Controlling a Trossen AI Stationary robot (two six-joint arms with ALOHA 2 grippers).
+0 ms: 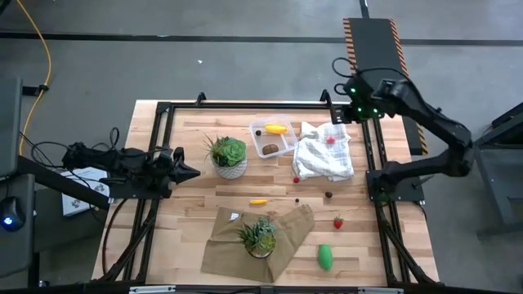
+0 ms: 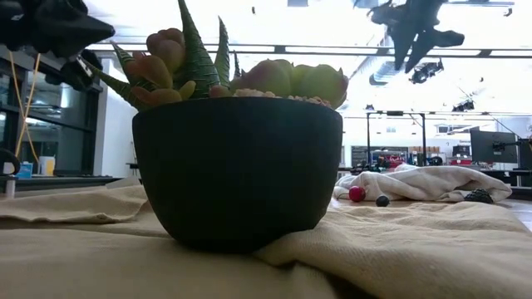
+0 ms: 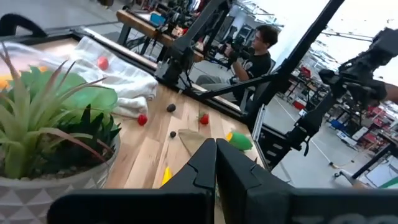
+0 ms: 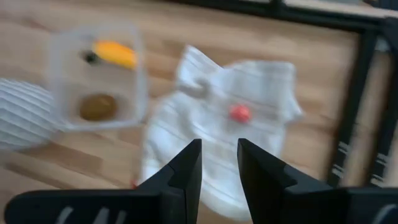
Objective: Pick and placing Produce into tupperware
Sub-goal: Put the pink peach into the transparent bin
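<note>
The clear tupperware (image 1: 274,137) sits on the table's far half and holds a yellow piece (image 1: 275,129), a brown ball (image 1: 270,149) and a tiny dark one. A red berry (image 4: 239,113) lies on the white cloth (image 1: 323,151). Loose on the wood are a yellow piece (image 1: 257,201), red berries (image 1: 296,180) (image 1: 337,221), dark ones (image 1: 328,194) and a green piece (image 1: 325,256). My right gripper (image 4: 219,163) hangs open, high above the cloth's far edge. My left gripper (image 3: 216,163) is shut and hovers left of the white-potted plant.
A plant in a white pot (image 1: 228,157) stands left of the tupperware. A dark-potted plant (image 1: 260,237) rests on a tan cloth (image 1: 286,233) near the front edge. A black frame (image 1: 245,104) rims the table. A person (image 3: 258,53) sits beyond it.
</note>
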